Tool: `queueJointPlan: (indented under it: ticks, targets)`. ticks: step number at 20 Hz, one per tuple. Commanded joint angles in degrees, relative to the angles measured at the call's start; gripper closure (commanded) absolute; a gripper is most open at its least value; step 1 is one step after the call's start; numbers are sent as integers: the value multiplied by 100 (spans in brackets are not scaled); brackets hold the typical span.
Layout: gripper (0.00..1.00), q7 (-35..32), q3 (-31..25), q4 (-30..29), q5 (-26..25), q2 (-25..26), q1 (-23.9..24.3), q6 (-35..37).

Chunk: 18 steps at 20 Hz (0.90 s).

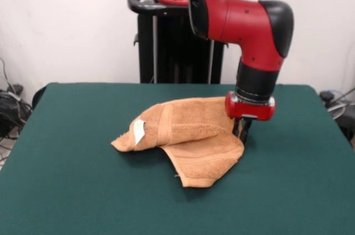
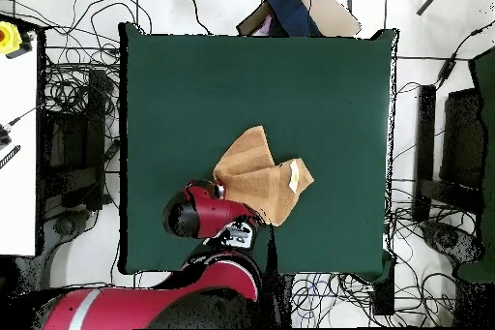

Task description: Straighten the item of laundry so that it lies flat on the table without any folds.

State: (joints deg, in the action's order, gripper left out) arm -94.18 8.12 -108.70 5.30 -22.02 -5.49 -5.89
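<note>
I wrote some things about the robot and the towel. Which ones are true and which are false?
1. The towel lies flat with no folds. False: it is folded over itself and bunched.
2. The table has a dark green top. True.
3. A small white tag shows on the towel. True.
4. The gripper is high in the air, far from the towel. False: it is down at the towel's edge, by the table.
5. The towel hangs off the table's edge. False: it lies wholly on the table.
6. The arm is red and black. True.
</note>
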Motion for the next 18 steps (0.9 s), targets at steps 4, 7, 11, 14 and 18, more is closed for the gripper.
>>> queueJointPlan:
  ticks: [4,7,11,14,18]
  targets:
    - [100,-1176,797,423,399,1356,281,-696]
    - [100,-1124,963,351,425,1289,200,-581]
    - [100,-1091,1103,240,355,1256,239,-639]
    - [100,-1020,810,180,46,1147,575,-778]
    - [0,-1000,417,-3,-99,768,900,-374]
